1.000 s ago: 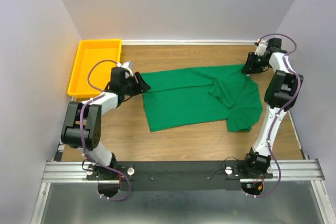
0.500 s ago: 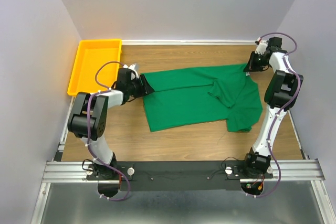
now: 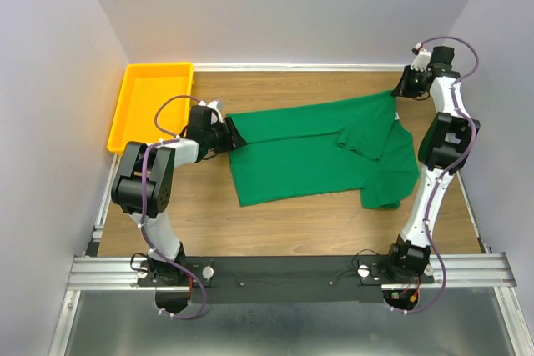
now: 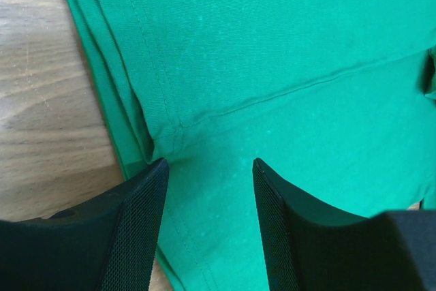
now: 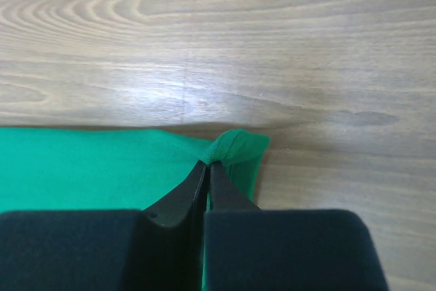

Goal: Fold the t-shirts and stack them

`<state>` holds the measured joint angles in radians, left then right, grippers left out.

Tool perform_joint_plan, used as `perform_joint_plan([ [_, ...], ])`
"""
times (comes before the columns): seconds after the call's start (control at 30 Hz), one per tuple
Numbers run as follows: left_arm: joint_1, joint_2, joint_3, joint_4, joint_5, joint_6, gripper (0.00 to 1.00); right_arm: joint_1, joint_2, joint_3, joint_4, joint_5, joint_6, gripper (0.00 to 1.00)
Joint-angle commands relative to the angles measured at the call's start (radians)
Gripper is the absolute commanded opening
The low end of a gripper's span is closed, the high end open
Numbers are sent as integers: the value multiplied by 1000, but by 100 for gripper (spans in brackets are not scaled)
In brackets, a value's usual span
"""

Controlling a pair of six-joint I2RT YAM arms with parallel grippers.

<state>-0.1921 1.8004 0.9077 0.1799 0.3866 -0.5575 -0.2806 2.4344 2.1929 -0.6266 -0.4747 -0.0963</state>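
One green t-shirt (image 3: 317,152) lies spread across the wooden table, partly folded, with a sleeve and flap lying over its right half. My left gripper (image 3: 229,133) sits at the shirt's left edge with its jaws open around the hem and seam (image 4: 204,134). My right gripper (image 3: 399,92) is at the far right corner, shut on a pinched corner of the shirt (image 5: 235,146), and the cloth is drawn taut toward it. The neck label is visible near my right gripper.
An empty orange tray (image 3: 150,104) stands at the back left, just beyond the left arm. Bare wood (image 3: 292,223) shows in front of the shirt. White walls close in at the back and both sides.
My right gripper has moved back, pulling the shirt's far right corner out and stretching the top edge. My left gripper has come down onto the shirt's left edge.
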Motion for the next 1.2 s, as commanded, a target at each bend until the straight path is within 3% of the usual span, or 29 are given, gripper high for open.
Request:
perform_joint_plan([
  [0.0,-4,27,17,-51,-48,31,61,1,61,41,28,21,20,9],
  [0.37,-4,19,37,-63,-57,44,61,1,115,97,57,71,18,14],
  [0.4,-4,19,37,-63,-61,44,61,1,121,102,62,76,21,22],
  [0.6,-4,13,45,-74,-66,51,62,1,166,136,94,96,26,50],
  [0.83,-4,-70,85,-83,-89,59,62,-2,120,107,111,107,9,58],
  [1.07,-4,-317,120,-92,-228,129,69,-3,-214,-189,110,1,-143,75],
  [1.17,-4,-447,99,-109,-288,156,81,-3,-349,-399,99,-86,-230,81],
])
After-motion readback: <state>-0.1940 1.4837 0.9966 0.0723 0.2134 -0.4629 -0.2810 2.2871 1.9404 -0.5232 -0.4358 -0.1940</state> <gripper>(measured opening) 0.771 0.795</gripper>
